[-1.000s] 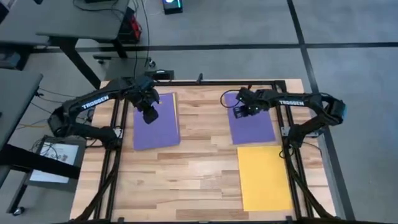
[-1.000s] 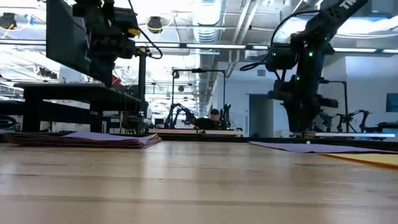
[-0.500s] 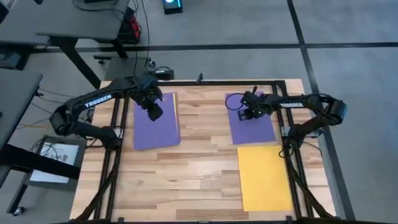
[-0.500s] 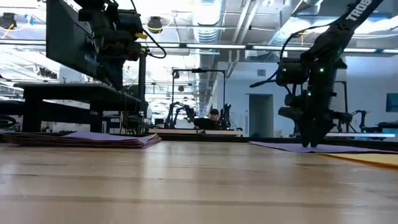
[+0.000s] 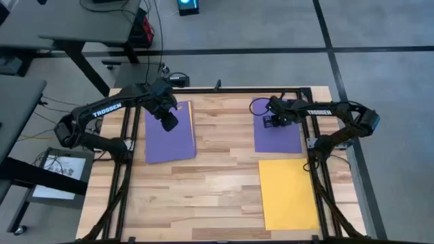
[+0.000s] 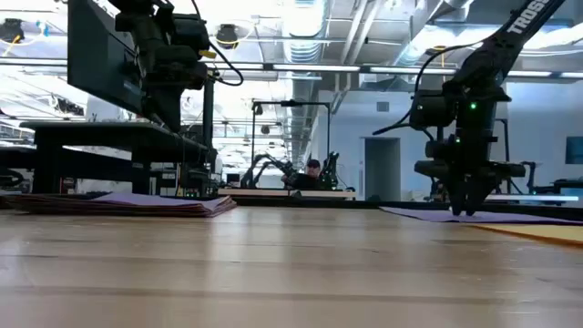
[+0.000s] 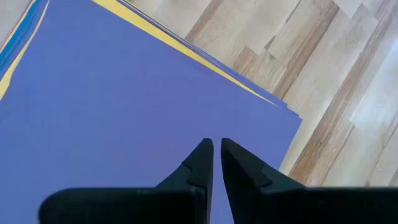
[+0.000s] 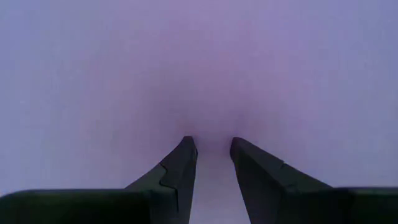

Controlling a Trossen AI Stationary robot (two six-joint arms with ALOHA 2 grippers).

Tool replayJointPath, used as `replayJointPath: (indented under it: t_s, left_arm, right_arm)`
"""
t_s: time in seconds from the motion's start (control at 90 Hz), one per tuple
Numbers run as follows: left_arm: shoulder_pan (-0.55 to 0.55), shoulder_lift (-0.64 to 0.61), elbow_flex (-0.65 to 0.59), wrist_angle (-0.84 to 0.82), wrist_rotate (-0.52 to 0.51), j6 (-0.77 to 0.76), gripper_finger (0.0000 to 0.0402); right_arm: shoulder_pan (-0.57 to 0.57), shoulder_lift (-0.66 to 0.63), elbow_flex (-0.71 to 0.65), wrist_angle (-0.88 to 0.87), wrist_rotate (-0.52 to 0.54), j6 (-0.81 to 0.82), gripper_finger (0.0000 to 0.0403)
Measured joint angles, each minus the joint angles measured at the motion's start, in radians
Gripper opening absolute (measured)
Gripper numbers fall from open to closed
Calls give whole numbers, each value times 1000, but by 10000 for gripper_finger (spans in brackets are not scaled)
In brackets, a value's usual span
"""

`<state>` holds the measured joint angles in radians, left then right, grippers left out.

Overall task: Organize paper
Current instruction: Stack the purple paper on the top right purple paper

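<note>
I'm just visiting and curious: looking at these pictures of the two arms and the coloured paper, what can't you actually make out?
- How many sheets the left stack holds: the purple top sheet covers them in the high view; only yellow and blue edges show in the left wrist view.
- Whether the right gripper touches the purple sheet: the right wrist view is too close and hazy.
- What the person in the low view is doing: too small and far.

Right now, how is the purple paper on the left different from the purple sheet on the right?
The left purple paper tops a stack, with yellow and blue edges showing under it in the left wrist view; the right purple sheet lies single and flat. The left pincer hangs above its paper, nearly shut; the right pincer presses down on its sheet, slightly open. Both papers are purple and lie at the table's far side.
</note>
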<state>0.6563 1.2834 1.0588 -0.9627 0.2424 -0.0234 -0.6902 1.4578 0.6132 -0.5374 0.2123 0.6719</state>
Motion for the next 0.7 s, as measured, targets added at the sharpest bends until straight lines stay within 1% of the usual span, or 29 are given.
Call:
replayJointPath:
  t_s: [0.133,0.378,0.544,0.7]
  left_arm:
    - [0,0,0,-4,-3,3,17]
    - [0,0,0,-5,-12,4,17]
    - [0,0,0,-5,-13,4,17]
    - [0,0,0,-12,-13,4,17]
  right_arm:
    - [13,0,0,-12,3,-56,101]
    - [14,1,-1,-9,5,4,101]
    - [13,-5,2,-12,-1,8,101]
    - [14,-37,38,-99,-25,-5,101]
